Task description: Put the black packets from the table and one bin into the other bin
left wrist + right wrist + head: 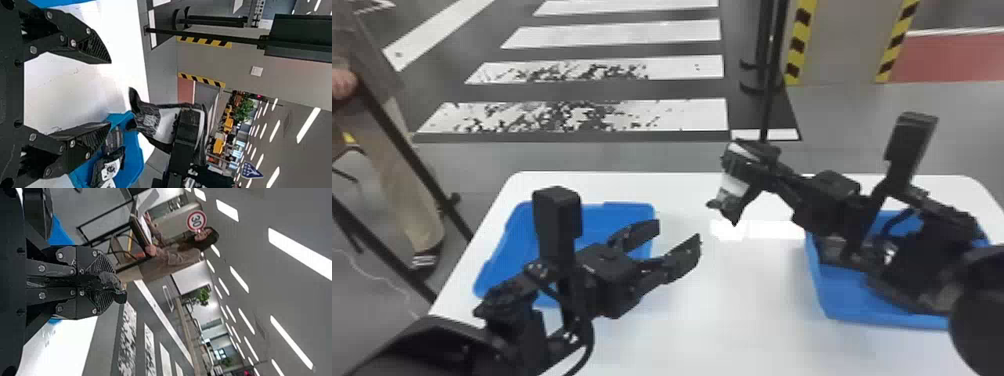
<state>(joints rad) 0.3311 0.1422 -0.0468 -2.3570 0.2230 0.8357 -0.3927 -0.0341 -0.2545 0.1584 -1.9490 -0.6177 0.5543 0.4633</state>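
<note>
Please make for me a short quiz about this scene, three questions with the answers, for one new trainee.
1. Fill in: The left bin and the right bin are both ____ in colour.
2. True or false: The left gripper is shut on a packet.
3. Where is the packet of the right gripper?
a) lying in the left bin
b) held up in the air
c) flat on the table

Key: 1. blue; 2. false; 3. b

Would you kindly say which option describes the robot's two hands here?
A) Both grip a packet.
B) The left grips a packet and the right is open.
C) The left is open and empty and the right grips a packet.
C, since the left hand has its fingers apart with nothing between them, while the right hand is closed on a packet.
</note>
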